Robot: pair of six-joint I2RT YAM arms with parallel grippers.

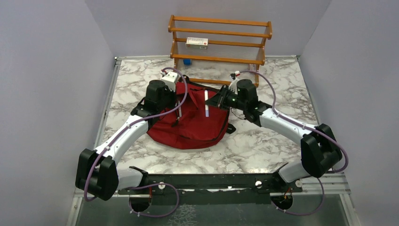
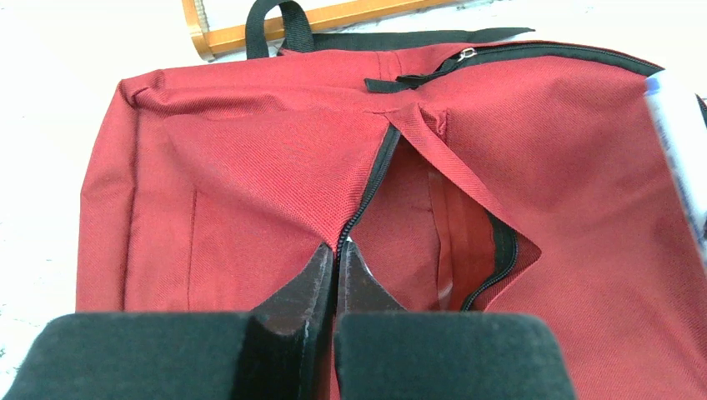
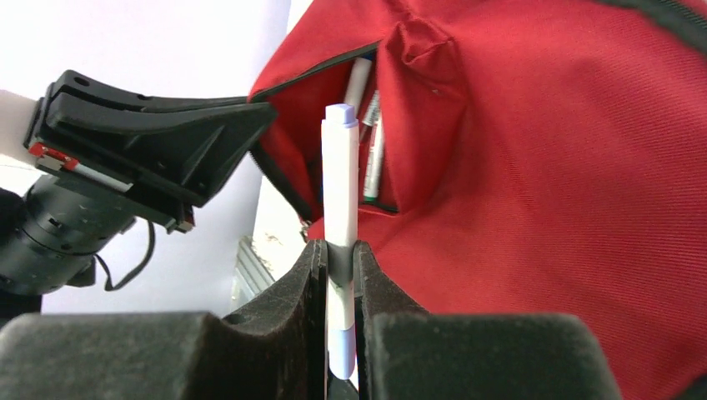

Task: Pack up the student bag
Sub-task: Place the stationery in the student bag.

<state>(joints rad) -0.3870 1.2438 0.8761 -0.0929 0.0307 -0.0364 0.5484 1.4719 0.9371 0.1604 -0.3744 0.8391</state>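
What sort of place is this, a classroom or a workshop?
Probably a robot test booth, not a classroom: plain grey walls box in a marble-patterned table, two robot arms are bolted to its near edge, and a student bag lies staged before a wooden rack.

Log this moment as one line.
left pincer: shut on bag at pocket edge | right pincer: shut on marker, over bag | pocket: open, pens inside
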